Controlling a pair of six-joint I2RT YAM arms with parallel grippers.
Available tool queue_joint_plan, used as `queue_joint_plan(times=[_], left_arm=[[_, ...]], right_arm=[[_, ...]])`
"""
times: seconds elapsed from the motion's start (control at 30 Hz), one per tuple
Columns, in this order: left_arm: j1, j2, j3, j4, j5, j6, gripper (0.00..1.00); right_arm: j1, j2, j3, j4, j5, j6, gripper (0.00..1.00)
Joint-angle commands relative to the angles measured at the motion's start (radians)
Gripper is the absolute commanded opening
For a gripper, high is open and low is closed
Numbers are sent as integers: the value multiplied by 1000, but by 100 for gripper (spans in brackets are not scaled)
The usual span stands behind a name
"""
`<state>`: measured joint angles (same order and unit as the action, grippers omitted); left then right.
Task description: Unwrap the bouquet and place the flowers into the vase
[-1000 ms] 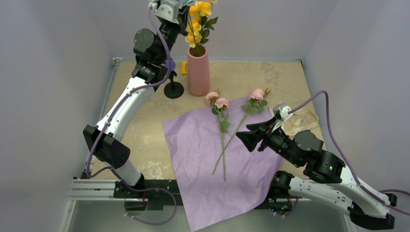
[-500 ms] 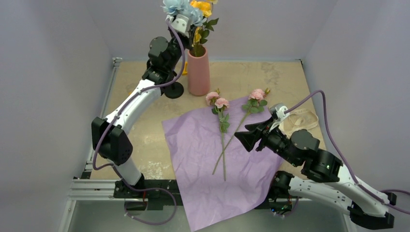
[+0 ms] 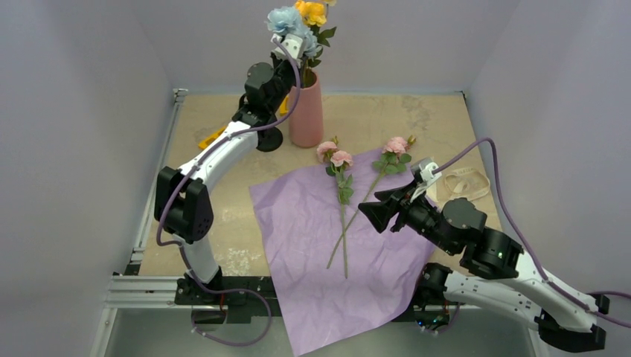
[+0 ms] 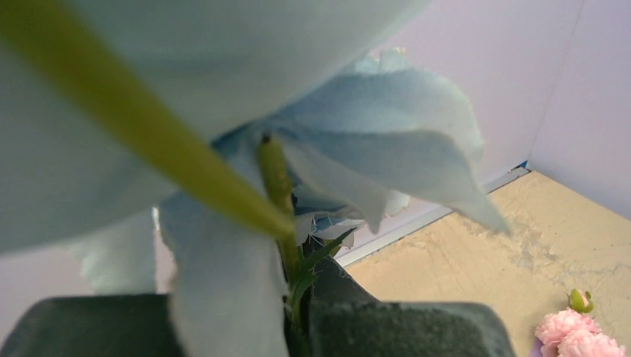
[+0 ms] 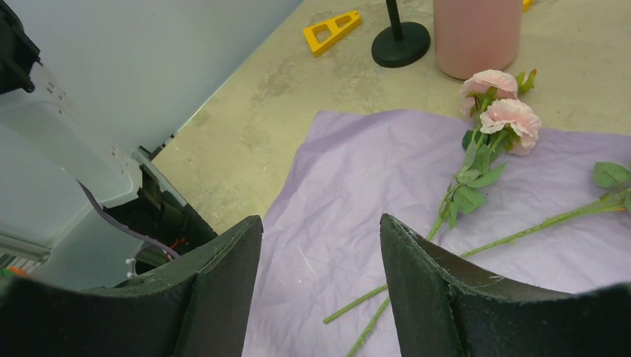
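Top external view showed the left fingers [image 4: 402, 331] pinching a pale-blue flower [image 3: 283, 18] above the vase [image 3: 306, 111] (to lower its stem in, I'd guess), right fingers [image 5: 446, 297] spread near the pink flowers [image 3: 335, 156].

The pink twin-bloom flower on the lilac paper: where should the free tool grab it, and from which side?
Take the pink twin-bloom flower by the bare stem just below its leaves, probably with the right tool from above: it lies flat on the lilac paper, stem exposed there.
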<state>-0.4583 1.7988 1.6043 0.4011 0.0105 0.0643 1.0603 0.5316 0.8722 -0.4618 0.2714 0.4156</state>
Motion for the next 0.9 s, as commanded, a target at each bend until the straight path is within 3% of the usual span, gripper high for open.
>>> queue_joint_plan(times=[0.0,0.17,0.23,0.33,0.43,0.87], left_arm=[[7,9,-23,49,-42,-5,0],[7,13,-51,56,-52,-17,1],[9,9,-60,51,-48,-28,24],[9,-10,-81,58,-44,-44,49],[9,-43,-101,68,-48,-53,63],[9,-303,-186,44,-74,-55,82]], right_arm=[[6,6,-1,38,14,-21,63],[6,3,-1,30,7,-19,63],[6,2,-2,25,3,-20,64],[6,0,1,25,3,-17,63],[6,-5,5,26,3,-18,63],[7,-30,10,19,-1,5,63]])
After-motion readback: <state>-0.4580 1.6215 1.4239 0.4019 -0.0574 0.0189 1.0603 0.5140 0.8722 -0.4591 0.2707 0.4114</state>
